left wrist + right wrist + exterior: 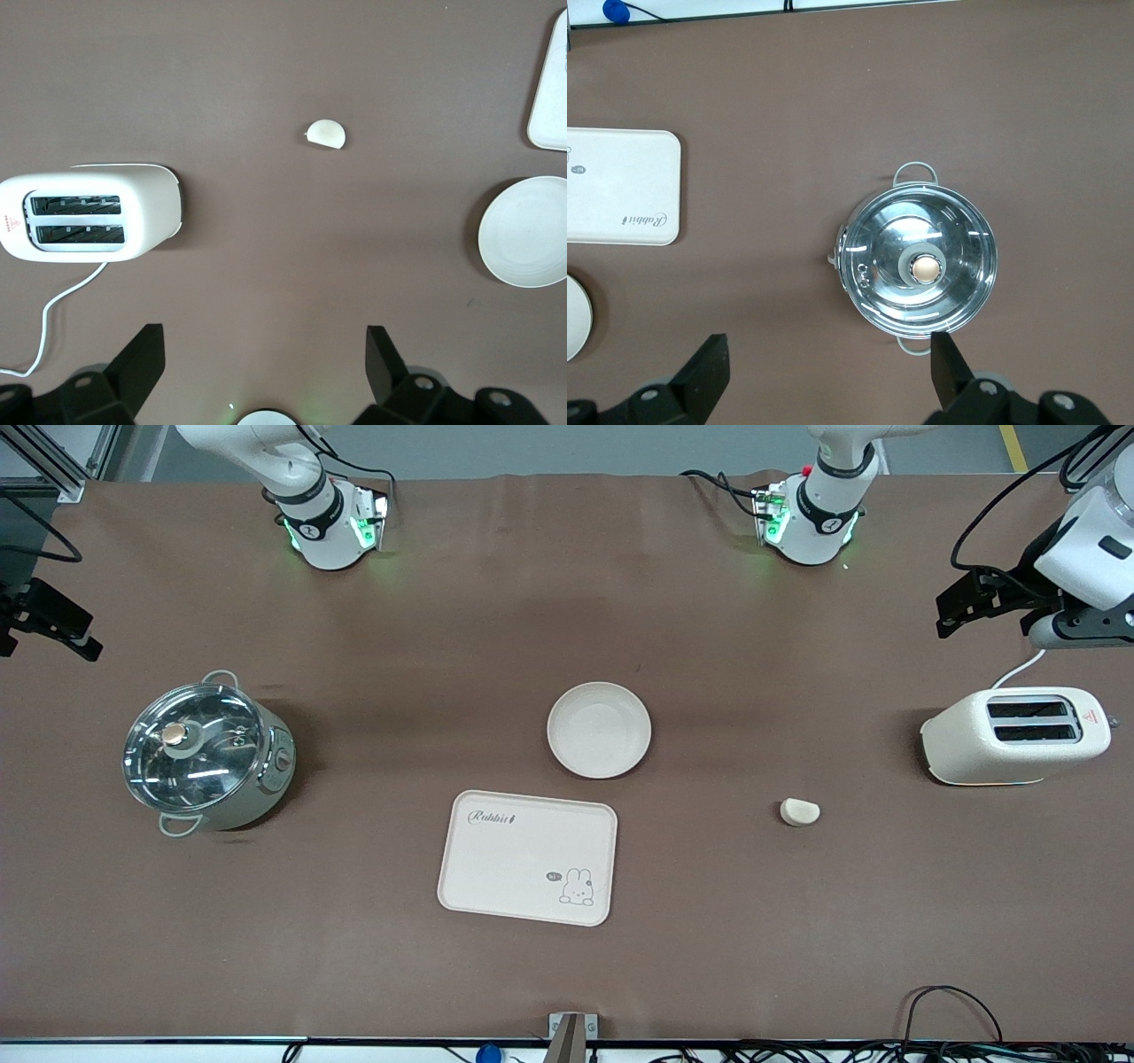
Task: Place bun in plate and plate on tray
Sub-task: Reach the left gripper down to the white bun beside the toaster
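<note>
The bun (799, 811) lies bare on the brown table, between the plate and the toaster and nearer the front camera than both. It also shows in the left wrist view (326, 134). The round cream plate (599, 729) is empty at mid-table. The tray (527, 857) with "Rabbit" lettering lies empty just nearer the camera than the plate. My left gripper (264, 354) (961, 607) is open and empty, up over the table's left-arm end near the toaster. My right gripper (828, 359) (53, 624) is open and empty, up over the right-arm end near the pot.
A cream toaster (1014, 737) with a white cord stands at the left arm's end. A steel pot with a glass lid (205, 753) stands at the right arm's end. Cables lie along the table's front edge.
</note>
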{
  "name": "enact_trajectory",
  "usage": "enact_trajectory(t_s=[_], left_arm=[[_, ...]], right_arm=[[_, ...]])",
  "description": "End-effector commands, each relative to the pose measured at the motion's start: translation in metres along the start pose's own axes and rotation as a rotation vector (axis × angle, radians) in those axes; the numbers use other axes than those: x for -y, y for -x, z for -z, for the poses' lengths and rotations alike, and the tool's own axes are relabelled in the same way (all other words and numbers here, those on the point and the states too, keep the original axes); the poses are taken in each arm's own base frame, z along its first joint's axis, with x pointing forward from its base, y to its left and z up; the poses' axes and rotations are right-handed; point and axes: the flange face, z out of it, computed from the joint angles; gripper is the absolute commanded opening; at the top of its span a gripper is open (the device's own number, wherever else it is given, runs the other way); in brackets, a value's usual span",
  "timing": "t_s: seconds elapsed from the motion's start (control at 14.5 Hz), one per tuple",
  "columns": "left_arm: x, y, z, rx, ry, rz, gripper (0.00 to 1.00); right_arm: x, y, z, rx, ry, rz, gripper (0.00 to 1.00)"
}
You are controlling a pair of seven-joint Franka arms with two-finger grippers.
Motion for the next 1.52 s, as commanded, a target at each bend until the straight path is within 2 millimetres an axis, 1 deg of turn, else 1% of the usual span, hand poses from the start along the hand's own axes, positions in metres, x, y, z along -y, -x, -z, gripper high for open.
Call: enact_trajectory(t_s=[0.0, 0.07, 0.14, 0.21, 0.34, 0.41, 0.48, 0.55, 0.62, 0.69, 0.76, 0.83, 0.9, 0.97, 1.17, 1.24, 1.31, 1.45], left_arm=[[0.001, -0.004, 0.004, -0.011, -0.016, 0.004, 1.0], [0.0, -0.007, 0.0, -0.003, -0.014, 0.0, 1.0], [0.004, -0.018, -0.007, 0.009, -0.006, 0.002, 1.0], [0.004, -0.034, -0.019, 0.025, 0.005, 0.003, 1.0], [0.008, -0.084, -0.048, 0.027, 0.04, 0.006, 1.0], [0.006, -0.097, -0.062, 0.02, 0.049, 0.005, 1.0], [0.004, -0.108, -0.069, -0.025, 0.051, 0.005, 1.0], [0.002, -0.122, -0.089, -0.032, 0.06, 0.005, 1.0], [0.001, -0.13, -0.111, -0.011, 0.066, 0.023, 1.0], [0.0, -0.137, -0.127, 0.001, 0.078, 0.083, 1.0], [-0.001, -0.146, -0.149, 0.02, 0.075, 0.136, 1.0], [-0.006, -0.155, -0.175, 0.04, 0.079, 0.19, 1.0], [-0.014, -0.158, -0.201, 0.058, 0.079, 0.21, 1.0], [-0.015, -0.163, -0.231, 0.056, 0.084, 0.217, 1.0], [-0.024, -0.155, -0.299, 0.036, 0.095, 0.242, 1.0], [-0.025, -0.15, -0.329, 0.044, 0.097, 0.273, 1.0], [-0.026, -0.146, -0.351, 0.055, 0.094, 0.293, 1.0], [-0.029, -0.143, -0.379, 0.074, 0.056, 0.287, 1.0]], right_arm=[[-0.001, 0.001, 0.002, -0.001, 0.005, -0.007, 1.0], [-0.001, 0.0, 0.002, -0.002, 0.004, -0.007, 1.0], [0.001, 0.0, 0.002, -0.002, 0.003, -0.002, 1.0], [0.003, 0.001, 0.002, 0.001, 0.003, 0.0, 1.0], [0.005, 0.0, 0.001, 0.002, 0.002, -0.003, 1.0], [0.008, 0.001, 0.001, 0.004, 0.001, 0.006, 1.0], [0.014, 0.001, 0.001, 0.006, -0.001, 0.013, 1.0], [0.018, 0.002, 0.0, 0.007, -0.002, 0.019, 1.0], [0.019, 0.001, -0.002, 0.01, -0.001, 0.021, 1.0], [0.02, -0.001, -0.004, 0.013, 0.0, 0.021, 1.0], [0.022, -0.004, -0.009, 0.02, 0.003, 0.023, 1.0], [0.024, -0.004, -0.01, 0.022, 0.003, 0.029, 1.0], [0.027, -0.003, -0.01, 0.023, 0.002, 0.035, 1.0], [0.028, -0.003, -0.011, 0.026, 0.002, 0.04, 1.0], [0.025, -0.002, -0.015, 0.045, 0.004, 0.034, 1.0], [0.024, -0.002, -0.016, 0.048, 0.005, 0.032, 1.0], [0.024, -0.002, -0.019, 0.052, 0.006, 0.032, 1.0], [0.026, -0.002, -0.02, 0.055, 0.005, 0.037, 1.0]])
